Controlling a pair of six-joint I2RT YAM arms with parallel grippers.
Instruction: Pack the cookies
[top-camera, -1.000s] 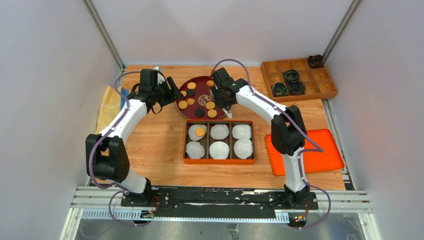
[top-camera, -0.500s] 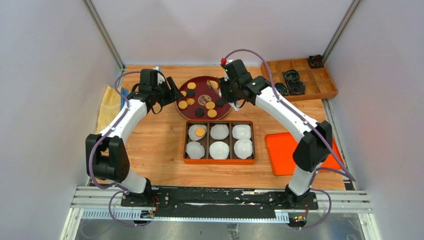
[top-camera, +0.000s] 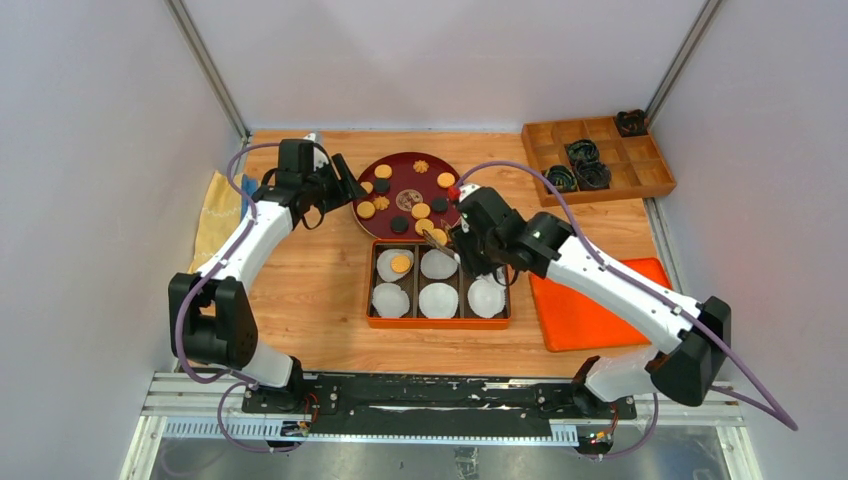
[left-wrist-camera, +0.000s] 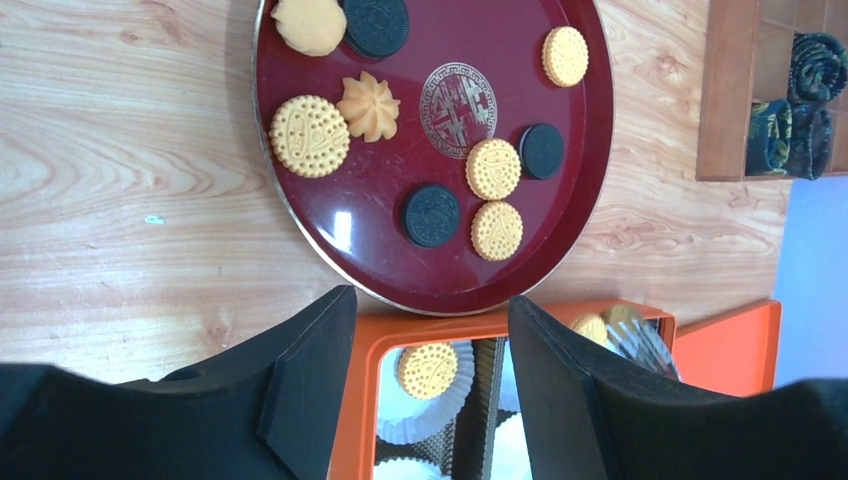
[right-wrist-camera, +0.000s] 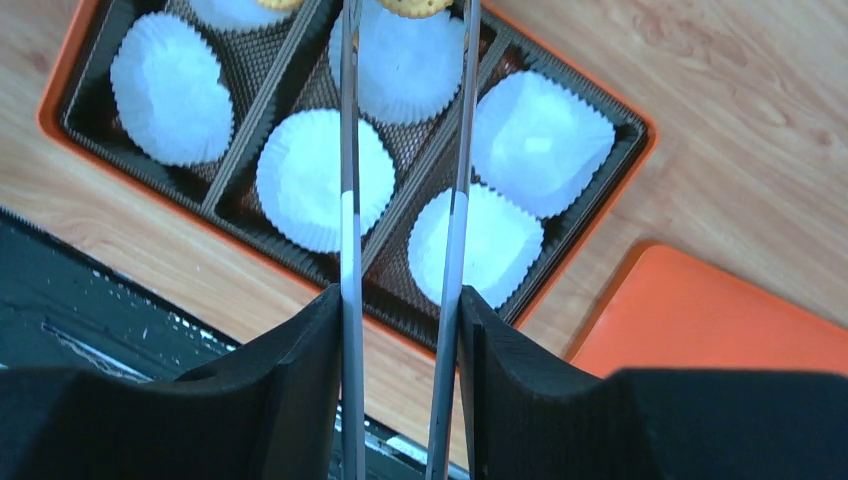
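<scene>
Directions are read on the top view, with 12 o'clock pointing away from the arm bases.

1. The cookies (left-wrist-camera: 493, 168), some golden and some dark, lay mostly on the dark red plate (left-wrist-camera: 555, 190), which sat at 12 o'clock from the orange box (top-camera: 437, 323).
2. The box carried six white paper cups (right-wrist-camera: 320, 180) in three columns. One packed cookie (top-camera: 400, 264), golden, rested in the cup at the box's 10 o'clock corner.
3. The right gripper (right-wrist-camera: 400, 300) was clamped on the metal tongs (right-wrist-camera: 345, 200), one finger pressed against each blade. The tong tips pinched the held cookie (right-wrist-camera: 412, 6), also golden, over the far middle cup. Contact with that cup could not be determined.
4. The left gripper (left-wrist-camera: 430, 330) hovered at 9 o'clock from the plate, jaws apart and empty.
5. A wooden organiser (top-camera: 625, 175) stood at 2 o'clock from the box, an orange lid (top-camera: 575, 325) lay at 3 o'clock, and a yellow cloth (top-camera: 215, 215) lay at 9 o'clock, near the table edge
</scene>
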